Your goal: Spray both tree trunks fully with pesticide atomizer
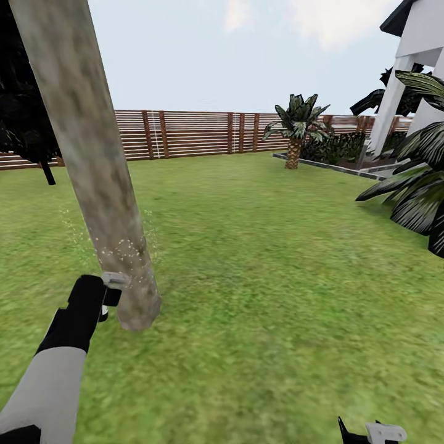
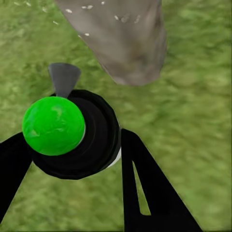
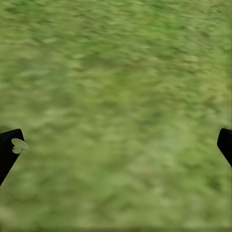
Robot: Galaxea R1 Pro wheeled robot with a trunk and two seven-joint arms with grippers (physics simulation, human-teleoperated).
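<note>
Fingers (image 2: 145, 188) of left gripper (image 2: 72, 159) clamp atomizer (image 2: 72, 133) (nozzle beside trunk (image 1: 92, 160)).

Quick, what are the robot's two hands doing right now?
Left gripper: shut on the pesticide atomizer, beside the tree trunk.
Right gripper: open, holding nothing, above grass.

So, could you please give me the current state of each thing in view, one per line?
Left gripper: shut on the pesticide atomizer.
Pesticide atomizer: held, nozzle aimed at the trunk base.
Tree trunk: standing; white pesticide specks dusted low down, upper bark bare.
Right gripper: open, empty, over the lawn.
Lawn: green grass around the trunk.
</note>
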